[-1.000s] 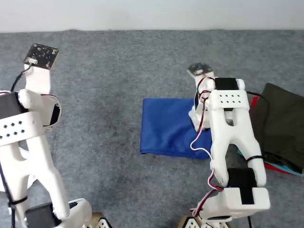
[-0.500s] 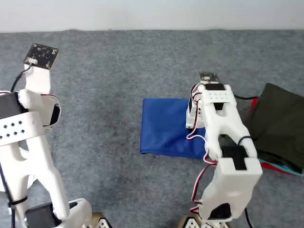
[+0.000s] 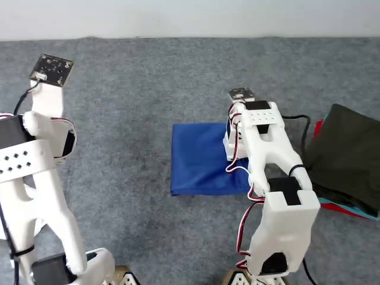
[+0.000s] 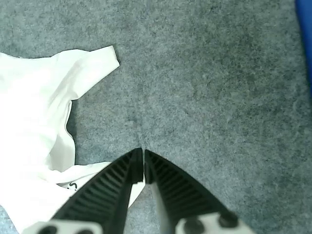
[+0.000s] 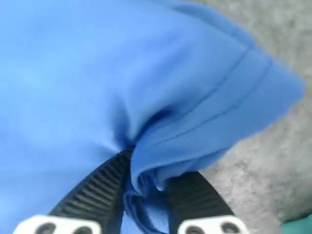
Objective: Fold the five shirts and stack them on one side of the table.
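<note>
One blue shirt (image 3: 199, 163), edge hidden beneath the right hand (image 5: 147, 168) gripping it; left hand (image 4: 143, 155) clenched, empty.

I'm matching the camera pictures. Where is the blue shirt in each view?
High view: blue shirt mid-table, under the right arm.
Left wrist view: a sliver of it at the frame edge.
Right wrist view: bunched in the right end effector.
Shared landmark: grey table cover.

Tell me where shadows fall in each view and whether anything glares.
High view: soft light, no glare, a thin shadow along the near edge of the blue shirt. Left wrist view: a dark shadow beside the white shirt. Right wrist view: a deep shadow in the fold that the right pincer pinches.
</note>
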